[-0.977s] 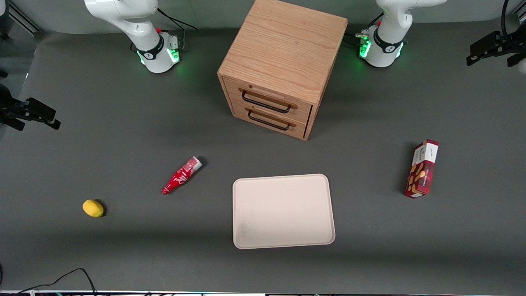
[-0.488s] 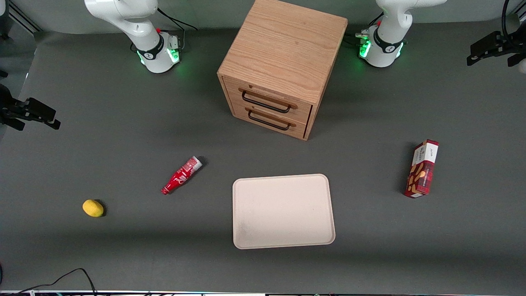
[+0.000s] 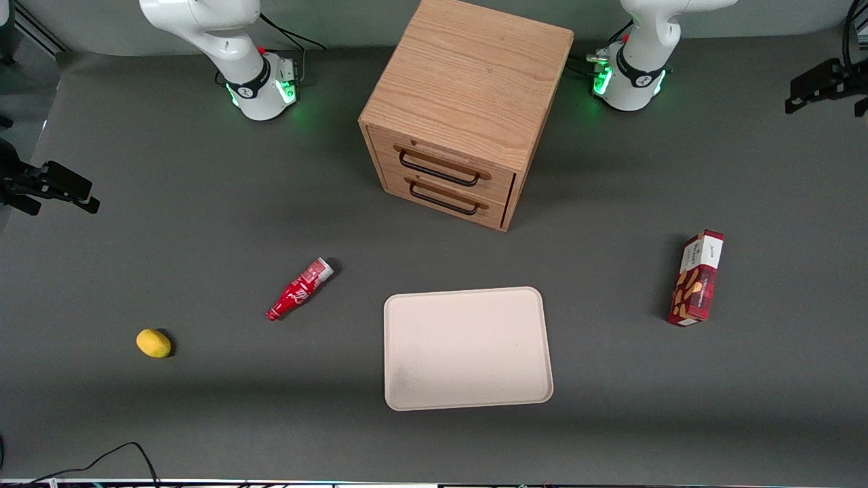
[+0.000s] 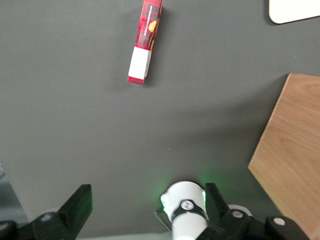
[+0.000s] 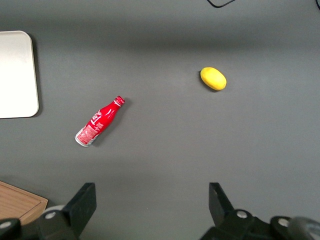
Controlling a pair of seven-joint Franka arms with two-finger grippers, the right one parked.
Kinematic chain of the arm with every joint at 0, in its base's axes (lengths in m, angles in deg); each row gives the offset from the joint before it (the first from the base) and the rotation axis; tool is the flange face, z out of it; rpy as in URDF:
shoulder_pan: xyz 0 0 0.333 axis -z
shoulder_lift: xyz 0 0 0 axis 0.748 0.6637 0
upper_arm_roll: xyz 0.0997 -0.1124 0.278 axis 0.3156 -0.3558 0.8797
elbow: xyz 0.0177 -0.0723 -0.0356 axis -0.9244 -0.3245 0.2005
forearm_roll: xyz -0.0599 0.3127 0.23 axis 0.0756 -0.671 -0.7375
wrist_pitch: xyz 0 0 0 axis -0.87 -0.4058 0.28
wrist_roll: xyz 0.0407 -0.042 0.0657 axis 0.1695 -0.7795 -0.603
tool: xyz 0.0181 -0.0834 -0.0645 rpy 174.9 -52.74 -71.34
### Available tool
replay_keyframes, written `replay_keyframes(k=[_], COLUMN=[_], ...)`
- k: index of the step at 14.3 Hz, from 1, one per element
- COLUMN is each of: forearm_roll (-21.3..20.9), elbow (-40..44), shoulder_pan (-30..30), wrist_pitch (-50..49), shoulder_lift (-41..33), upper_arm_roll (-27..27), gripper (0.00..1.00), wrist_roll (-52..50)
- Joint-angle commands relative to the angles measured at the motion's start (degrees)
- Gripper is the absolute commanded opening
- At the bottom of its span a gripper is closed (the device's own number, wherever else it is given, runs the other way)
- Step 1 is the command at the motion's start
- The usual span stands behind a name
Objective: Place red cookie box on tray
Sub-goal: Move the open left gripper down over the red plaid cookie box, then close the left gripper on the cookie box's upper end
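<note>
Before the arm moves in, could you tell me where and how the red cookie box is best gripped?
Probably from above, pinching its two long sides near the middle. The red cookie box lies flat and alone on the table, slim enough for the open claw, which hangs high above it, apart from the tray.

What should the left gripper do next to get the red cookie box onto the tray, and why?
Probably descend toward the red cookie box. The gripper is open, high above the table and holding nothing, while the box lies untouched on the table, apart from the tray.
</note>
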Motion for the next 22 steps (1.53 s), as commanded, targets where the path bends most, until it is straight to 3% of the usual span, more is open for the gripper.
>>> replay_keyframes(k=[1, 7, 10, 15, 22], forearm_roll=[-0.63, 0.51, 3.05, 3.41, 6.74], elbow=[-3.53, -14.25, -17.25, -24.27, -25.25], shoulder_pan=[0.00, -0.18, -0.35, -0.35, -0.26], wrist_pitch=[6.47, 26.59, 33.99, 47.34, 57.46], shoulder_lift=[5.23, 13.58, 18.50, 22.21, 28.01], upper_arm_roll=[1.46, 2.25, 2.34, 2.34, 2.25], gripper=[1.00, 1.00, 1.00, 1.00, 1.00], wrist_roll=[7.65, 13.47, 16.46, 17.34, 18.31])
